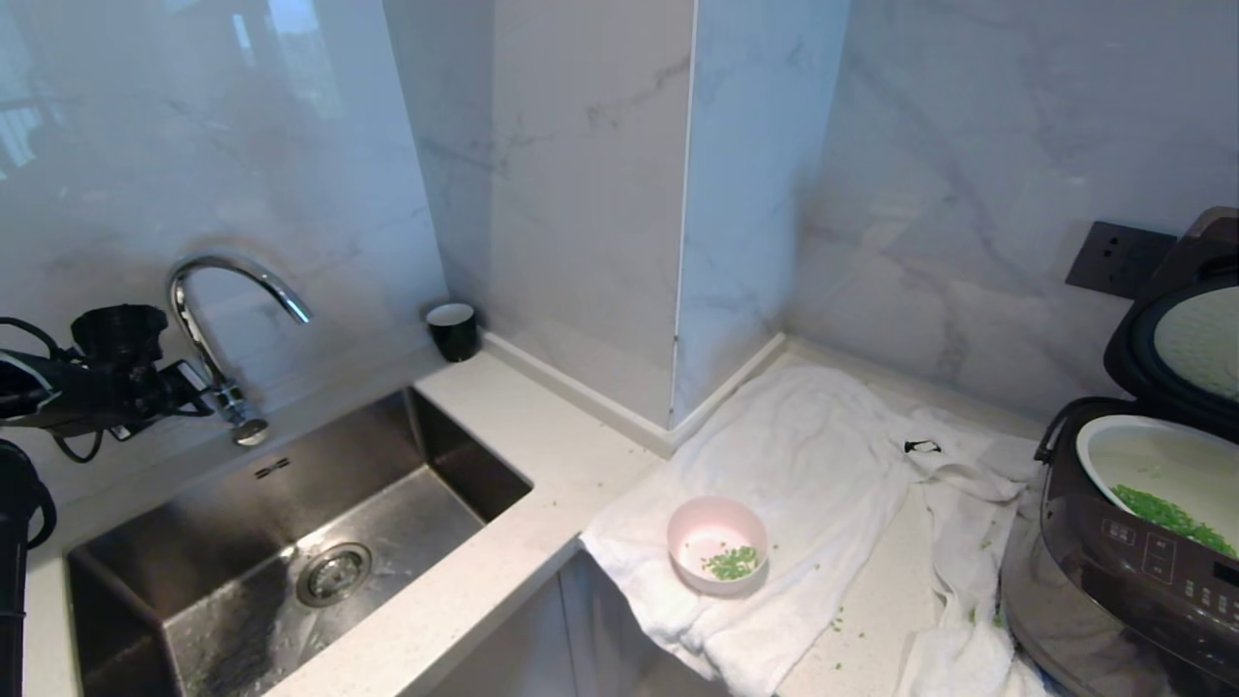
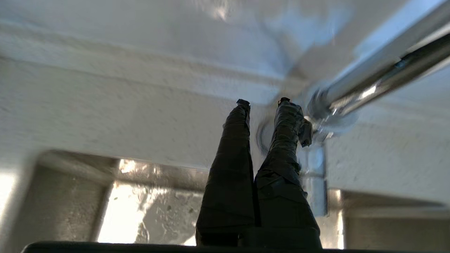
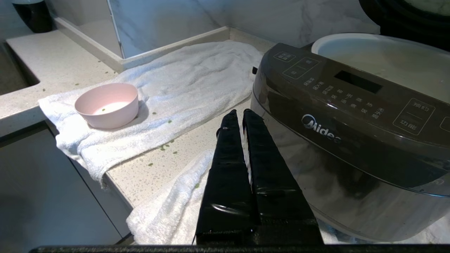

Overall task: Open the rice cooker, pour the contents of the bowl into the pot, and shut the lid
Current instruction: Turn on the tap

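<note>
Kitchen corner with a sink (image 1: 290, 542) at left and a white towel (image 1: 813, 465) spread over the tabletop (image 1: 542, 455) at right. The cooker (image 1: 1123, 571) is standing at the far right edge of the tabletop, partly on the towel, with its lid (image 1: 1186, 339) standing raised behind it. The pot (image 1: 1162, 465) is sitting inside the cooker, showing green pieces (image 1: 1171, 518) at its near side. The pink bowl (image 1: 717, 544) is resting upright on the towel near the front edge of the tabletop, well apart from the cooker and holding only a few green bits; more bits are lying scattered on towel and tabletop.

The left gripper (image 2: 263, 102) is hovering above the back edge of the sink, just beside the base of the faucet (image 1: 227, 324), its fingers slightly parted at the tips and gripping nothing. The right gripper (image 3: 239, 114) is lying low in front of the cooker's front panel, fingers pressed together and empty.

A black cup (image 1: 452, 330) is standing in the corner by the wall, and a dark socket (image 1: 1118, 257) is sitting on the wall behind the lid.
</note>
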Motion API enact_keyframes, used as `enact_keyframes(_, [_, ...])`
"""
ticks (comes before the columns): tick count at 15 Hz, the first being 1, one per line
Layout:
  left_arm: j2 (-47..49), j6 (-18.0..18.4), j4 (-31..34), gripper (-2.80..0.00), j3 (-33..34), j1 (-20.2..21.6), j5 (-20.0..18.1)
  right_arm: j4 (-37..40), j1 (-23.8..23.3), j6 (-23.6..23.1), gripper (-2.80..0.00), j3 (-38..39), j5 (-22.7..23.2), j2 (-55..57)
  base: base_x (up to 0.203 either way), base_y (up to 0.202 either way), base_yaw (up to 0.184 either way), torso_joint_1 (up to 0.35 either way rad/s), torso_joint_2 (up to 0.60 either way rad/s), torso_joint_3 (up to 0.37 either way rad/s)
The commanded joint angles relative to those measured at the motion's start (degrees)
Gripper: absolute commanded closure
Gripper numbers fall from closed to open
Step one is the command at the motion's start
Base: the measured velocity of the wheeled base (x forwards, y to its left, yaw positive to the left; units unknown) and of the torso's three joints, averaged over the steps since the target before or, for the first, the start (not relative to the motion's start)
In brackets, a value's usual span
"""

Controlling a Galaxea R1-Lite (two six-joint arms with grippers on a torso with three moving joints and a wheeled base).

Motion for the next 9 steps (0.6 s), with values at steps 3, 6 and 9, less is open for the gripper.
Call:
enact_keyframes(3, [1.7, -0.1, -0.1, 0.00, -0.3, -0.8, -0.1, 0.0, 0.0, -0.1, 0.00, 0.0, 0.1, 0.1, 0.000, 0.000, 0.000, 0.000, 0.00, 0.000])
enact_keyframes(6, [1.7, -0.2, -0.1, 0.00, -0.3, -0.9, 0.0, 0.0, 0.0, -0.1, 0.00, 0.0, 0.1, 0.1, 0.000, 0.000, 0.000, 0.000, 0.00, 0.000])
enact_keyframes(9, [1.5, -0.4, -0.1, 0.00, -0.1, -0.9, -0.1, 0.0, 0.0, -0.1, 0.00, 0.0, 0.1, 0.1, 0.000, 0.000, 0.000, 0.000, 0.00, 0.000])
